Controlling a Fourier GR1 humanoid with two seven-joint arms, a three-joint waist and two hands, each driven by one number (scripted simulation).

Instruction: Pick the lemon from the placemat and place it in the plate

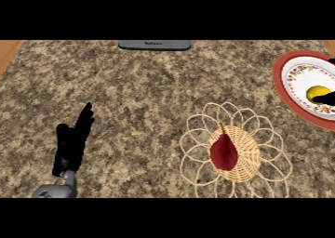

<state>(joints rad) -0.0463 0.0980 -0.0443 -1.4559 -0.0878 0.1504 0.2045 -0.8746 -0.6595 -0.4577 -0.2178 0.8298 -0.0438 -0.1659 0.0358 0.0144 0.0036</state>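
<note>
The yellow lemon (316, 91) lies in the white, flower-patterned well of the red-rimmed plate (285, 88) at the right edge. Only parts of my right hand (333, 97) show there: one black finger lies along the lemon's lower right side, and another bit shows higher up at the edge, apart from the lemon. The fingers are spread and not curled round the fruit. The woven wicker placemat (256, 139) with looped edging lies at centre right. My left hand (70, 144) rests open at the left, fingers straight and pointing away from me.
A dark red, pepper-like object (224, 151) lies on the placemat's woven middle. A grey appliance edge (154, 44) sits at the counter's far side. Wooden strips border the speckled counter at both far corners.
</note>
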